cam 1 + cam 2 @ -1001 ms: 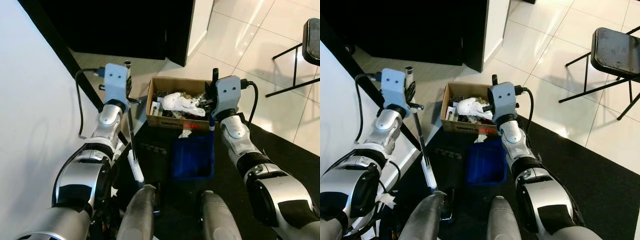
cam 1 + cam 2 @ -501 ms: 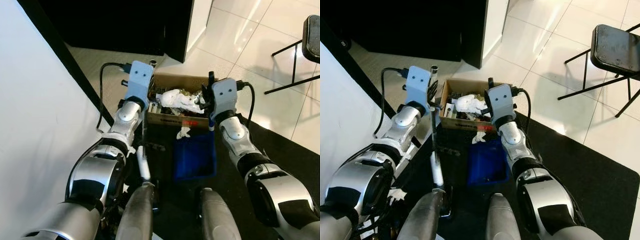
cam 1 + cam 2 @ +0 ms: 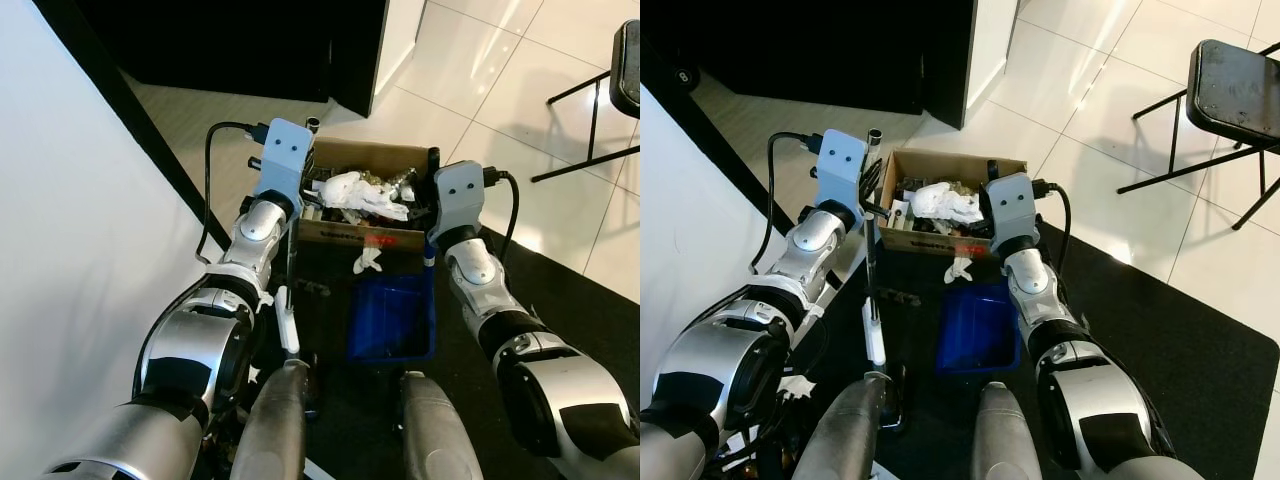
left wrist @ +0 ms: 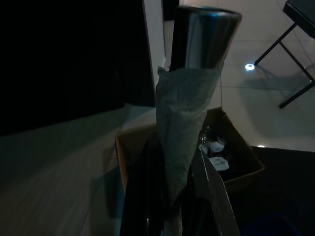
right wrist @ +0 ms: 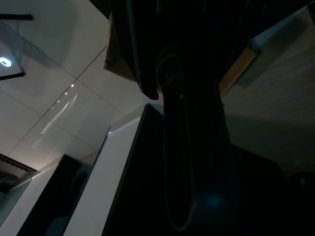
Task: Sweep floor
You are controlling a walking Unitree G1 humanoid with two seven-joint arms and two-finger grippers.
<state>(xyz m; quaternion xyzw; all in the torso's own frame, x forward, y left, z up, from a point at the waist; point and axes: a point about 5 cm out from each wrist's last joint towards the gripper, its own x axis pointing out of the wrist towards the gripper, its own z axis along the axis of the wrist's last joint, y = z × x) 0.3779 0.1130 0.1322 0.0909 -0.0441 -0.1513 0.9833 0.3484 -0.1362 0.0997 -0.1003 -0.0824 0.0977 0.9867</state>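
The left tool (image 4: 172,196) is pinched around the taped upper part of a broom handle (image 3: 871,250), whose metal end (image 4: 204,34) sticks up past the fingers; from the head views the handle runs upright from the tool down to a white lower section (image 3: 875,345) just in front of the robot's knees. The right tool (image 3: 990,172) is raised at the near right corner of a cardboard box (image 3: 365,236) and grips the dark upright handle of a blue dustpan (image 3: 392,318); its wrist view is too dark to tell how the fingers stand, though they appear wrapped on that handle. The dustpan sits flat on a black mat (image 3: 1180,360), its front edge near the box's near wall, with a small white scrap (image 3: 367,262) lying between them. The box stands on the floor at the mat's far edge and is filled with crumpled white paper (image 3: 945,203) and mixed rubbish. A white wall (image 3: 70,250) rises on the robot's left, pale glossy floor tiles (image 3: 1110,110) spread beyond, and a black chair (image 3: 1230,95) stands far right.
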